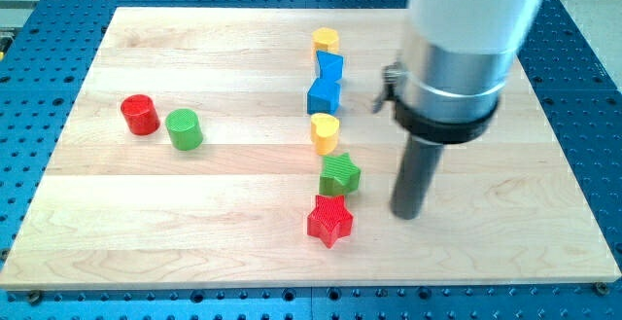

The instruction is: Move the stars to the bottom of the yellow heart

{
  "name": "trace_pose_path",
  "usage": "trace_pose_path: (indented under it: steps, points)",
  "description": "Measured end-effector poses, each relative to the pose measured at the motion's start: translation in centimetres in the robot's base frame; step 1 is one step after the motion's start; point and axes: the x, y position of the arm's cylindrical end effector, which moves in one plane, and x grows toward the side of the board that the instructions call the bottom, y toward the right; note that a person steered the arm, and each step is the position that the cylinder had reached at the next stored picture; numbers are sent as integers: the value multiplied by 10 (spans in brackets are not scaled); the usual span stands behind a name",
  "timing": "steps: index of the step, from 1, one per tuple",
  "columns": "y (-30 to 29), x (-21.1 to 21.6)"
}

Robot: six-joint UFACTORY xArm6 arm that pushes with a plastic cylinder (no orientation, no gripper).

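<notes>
The yellow heart (325, 131) lies near the board's middle. The green star (339, 174) sits just below it, touching or nearly touching. The red star (329, 221) sits just below the green star. My tip (405, 213) rests on the board to the right of the two stars, level with the red star and a short gap away from it.
Above the heart, in a column, stand a blue cube (323, 96), a blue block (329, 65) and a yellow cylinder (326, 40). A red cylinder (140, 115) and a green cylinder (183, 128) stand at the view's left. The wooden board (194, 223) lies on a blue perforated table.
</notes>
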Motion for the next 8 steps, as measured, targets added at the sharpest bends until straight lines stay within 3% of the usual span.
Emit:
trace_pose_path:
  steps: [5,8]
  points:
    - [-65,-15]
    - [-66,-9]
